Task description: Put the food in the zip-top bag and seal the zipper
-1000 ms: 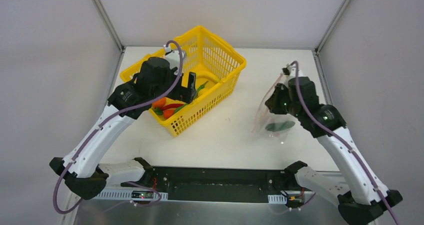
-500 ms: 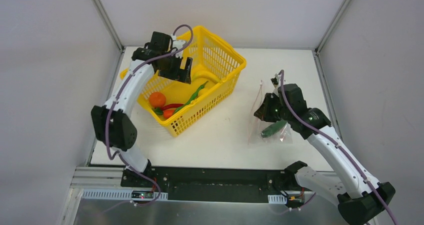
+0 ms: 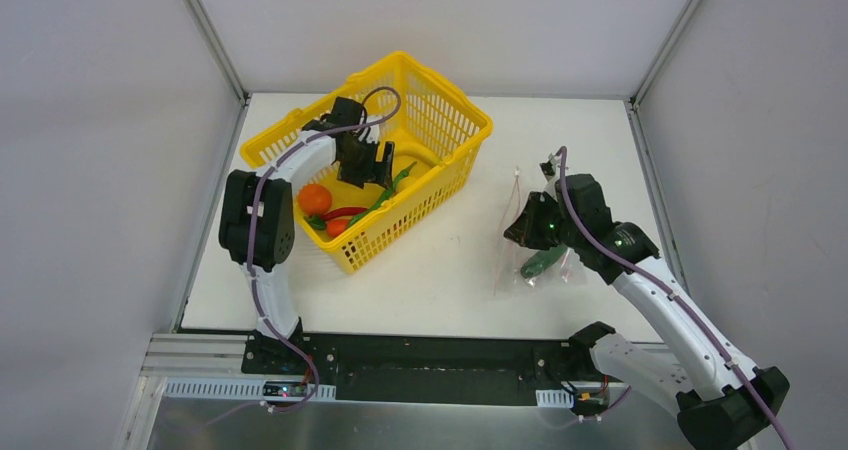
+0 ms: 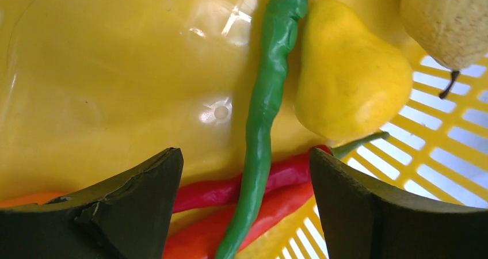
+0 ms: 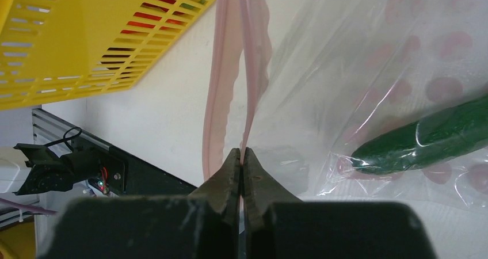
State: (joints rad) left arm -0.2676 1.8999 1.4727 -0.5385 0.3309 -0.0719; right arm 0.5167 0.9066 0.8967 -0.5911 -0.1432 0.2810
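Left gripper, jaws wide, hangs in the basket right over the long green pepper, which runs crosswise between them; right gripper is pinched on the bag, well apart.
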